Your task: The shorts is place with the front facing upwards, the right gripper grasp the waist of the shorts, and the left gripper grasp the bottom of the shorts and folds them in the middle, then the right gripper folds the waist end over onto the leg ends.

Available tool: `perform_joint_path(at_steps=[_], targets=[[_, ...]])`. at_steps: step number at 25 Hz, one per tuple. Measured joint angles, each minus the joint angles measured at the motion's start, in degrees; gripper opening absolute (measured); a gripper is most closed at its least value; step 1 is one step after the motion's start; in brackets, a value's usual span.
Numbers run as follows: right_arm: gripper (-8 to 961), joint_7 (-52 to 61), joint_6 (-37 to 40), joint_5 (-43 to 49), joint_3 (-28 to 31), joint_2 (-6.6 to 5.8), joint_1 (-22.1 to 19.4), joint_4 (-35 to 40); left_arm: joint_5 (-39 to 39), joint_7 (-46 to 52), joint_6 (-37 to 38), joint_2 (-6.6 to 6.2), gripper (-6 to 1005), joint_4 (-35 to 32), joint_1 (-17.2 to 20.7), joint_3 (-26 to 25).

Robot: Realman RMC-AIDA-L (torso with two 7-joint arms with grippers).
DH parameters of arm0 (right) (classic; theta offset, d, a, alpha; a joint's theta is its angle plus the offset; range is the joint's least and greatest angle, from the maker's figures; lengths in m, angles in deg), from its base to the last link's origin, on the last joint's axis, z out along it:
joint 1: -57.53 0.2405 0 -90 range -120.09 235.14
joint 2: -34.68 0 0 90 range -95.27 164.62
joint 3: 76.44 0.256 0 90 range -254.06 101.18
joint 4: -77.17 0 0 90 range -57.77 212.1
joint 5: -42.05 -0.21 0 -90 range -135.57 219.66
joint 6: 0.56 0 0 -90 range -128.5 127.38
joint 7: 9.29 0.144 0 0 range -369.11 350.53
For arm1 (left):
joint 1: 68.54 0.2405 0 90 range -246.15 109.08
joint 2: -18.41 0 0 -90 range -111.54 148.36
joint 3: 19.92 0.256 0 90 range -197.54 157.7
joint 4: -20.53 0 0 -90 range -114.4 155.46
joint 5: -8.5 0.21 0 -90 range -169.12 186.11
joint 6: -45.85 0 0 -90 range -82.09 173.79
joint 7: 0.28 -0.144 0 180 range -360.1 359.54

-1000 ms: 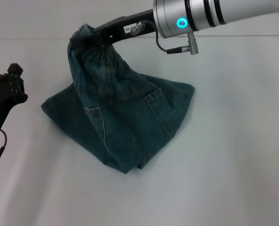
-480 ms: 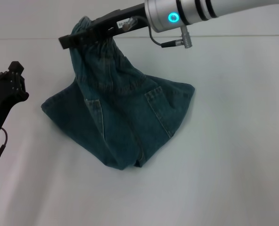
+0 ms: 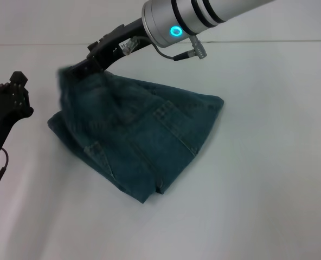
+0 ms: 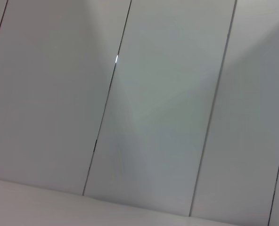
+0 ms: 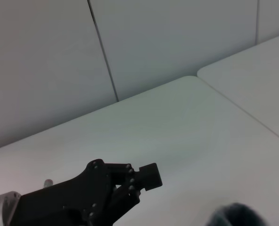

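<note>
Dark blue denim shorts (image 3: 144, 135) lie folded in half on the white table (image 3: 258, 189), back pockets showing. My right gripper (image 3: 80, 69) reaches in from the upper right and is open at the waist end (image 3: 68, 84), high over the left part of the garment, above the leg ends. The leg ends sit along the left and lower edge (image 3: 95, 157). A blurred bit of denim (image 5: 236, 214) shows in the right wrist view. My left gripper (image 3: 13, 100) hangs at the left edge, apart from the shorts; it also appears in the right wrist view (image 5: 106, 190).
White table surface (image 3: 269, 108) surrounds the shorts on the right and front. Pale wall panels (image 4: 168, 103) fill the left wrist view. A table seam (image 5: 233, 103) runs through the right wrist view.
My right gripper has let go of the waist and moved down a little, still high over the shorts. The lifted cloth is falling. The left arm has not moved.
</note>
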Motion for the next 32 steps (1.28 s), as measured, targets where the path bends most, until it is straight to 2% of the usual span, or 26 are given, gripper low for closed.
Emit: perform_joint_path(at_steps=[6, 9, 11, 14, 17, 19, 21, 23, 27, 30, 32], targets=[[938, 1.2, 1.2, 0.4, 0.0, -0.19, -0.6, 2.8, 0.0, 0.0, -0.1, 0.0, 1, 0.0, 0.4, -0.3], [938, 2.1, 2.4, 0.5, 1.0, -0.48, -2.7, 5.9, 0.0, 0.0, -0.3, 0.0, 1, 0.0, 0.5, -0.4], [939, 2.3, 4.1, 0.5, 2.7, -0.59, -6.2, 10.4, 0.0, 0.0, -0.5, 0.0, 1, 0.0, 0.6, -0.5], [938, 1.2, 7.1, 0.0, 6.9, -0.63, -14.0, 18.8, 1.8, 0.4, -0.2, -0.13, 0, -0.5, 0.7, -0.3], [936, -4.8, 13.2, -5.1, 12.8, -0.71, -23.9, 26.0, 10.8, 2.7, 1.6, -0.65, 0, -3.7, 1.4, 0.0], [937, -12.6, 19.8, -10.8, 17.2, -1.25, -30.0, 27.4, 18.5, 7.7, 2.6, -0.96, 22, -8.0, 2.2, 0.0], [938, -20.1, 26.1, -13.8, 21.3, -1.93, -35.5, 27.1, 29.2, 16.1, 3.1, -1.09, 44, -14.9, 3.4, -0.1], [938, -26.8, 30.7, -14.6, 23.7, -2.14, -40.4, 26.1, 36.1, 21.4, 4.2, -1.18, 67, -19.2, 3.7, -0.5], [939, -40.9, 34.6, -14.7, 26.5, -1.04, -48.0, 21.9, 45.3, 27.2, 10.3, -1.89, 111, -25.0, 3.6, -1.8], [939, -46.3, 35.4, -14.5, 27.1, -0.75, -50.6, 18.4, 48.7, 28.8, 12.8, -2.35, 299, -26.9, 3.0, -2.1], [938, -46.9, 35.5, -14.2, 27.5, -0.78, -50.9, 16.3, 50.4, 29.8, 12.9, -2.63, 387, -27.5, 2.3, -2.4]])
